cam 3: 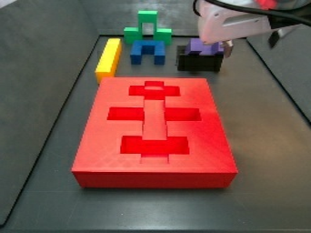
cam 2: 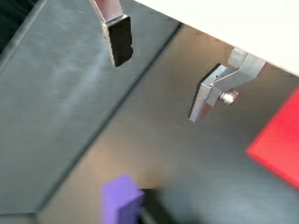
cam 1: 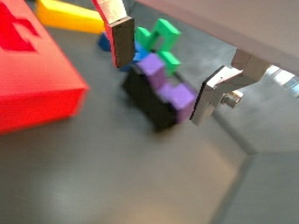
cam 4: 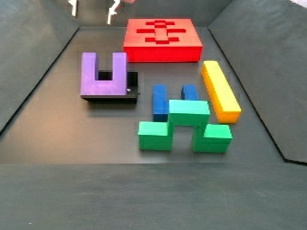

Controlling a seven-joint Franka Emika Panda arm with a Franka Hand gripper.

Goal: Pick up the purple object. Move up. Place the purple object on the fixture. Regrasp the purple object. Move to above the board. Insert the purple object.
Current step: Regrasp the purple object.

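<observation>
The purple object, a U-shaped block, rests on the black fixture with its prongs pointing toward the board. Another side view shows the purple object on the fixture at the back right. My gripper hangs open above it with nothing between the fingers. In a wrist view the purple object sits on the fixture, below and between the fingers. The gripper is apart from it. The red board lies flat with cross-shaped recesses.
A yellow bar lies beside the board's far left corner. A green block and a blue block stand together at the back, left of the fixture. Dark walls border the floor.
</observation>
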